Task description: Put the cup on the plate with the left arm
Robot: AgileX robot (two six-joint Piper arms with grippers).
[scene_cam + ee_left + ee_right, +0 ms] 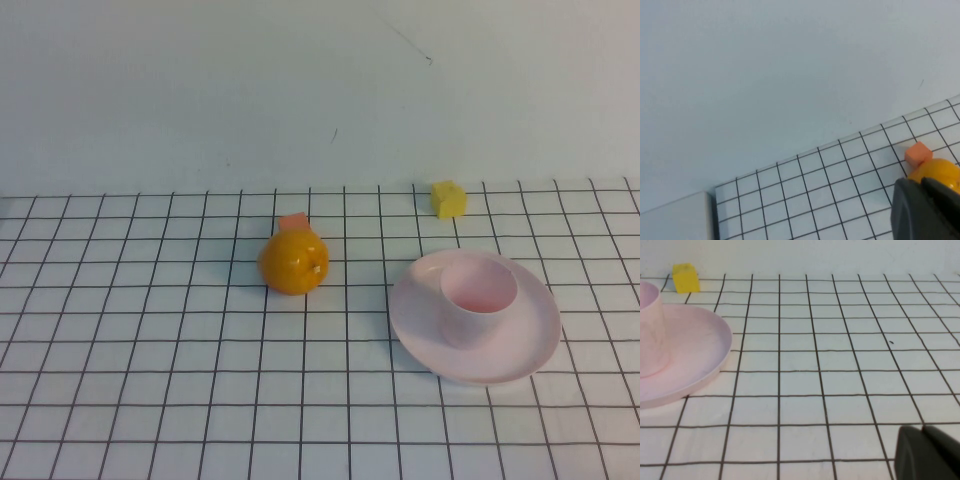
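Observation:
The pale pink cup (477, 300) stands upright on the large pale pink plate (520, 350) at the right of the table. Both also show in the right wrist view, the cup (650, 335) on the plate (700, 355). Neither arm shows in the high view. My left gripper (921, 186) is shut and empty, its dark fingers meeting in front of the orange fruit (940, 172). My right gripper (923, 430) is shut and empty, low over the grid surface, well apart from the plate.
An orange fruit (294, 262) lies left of the plate with a small orange cube (293, 222) just behind it. A yellow cube (448, 198) sits near the back wall behind the plate. The grid-lined table meets a plain wall at the back.

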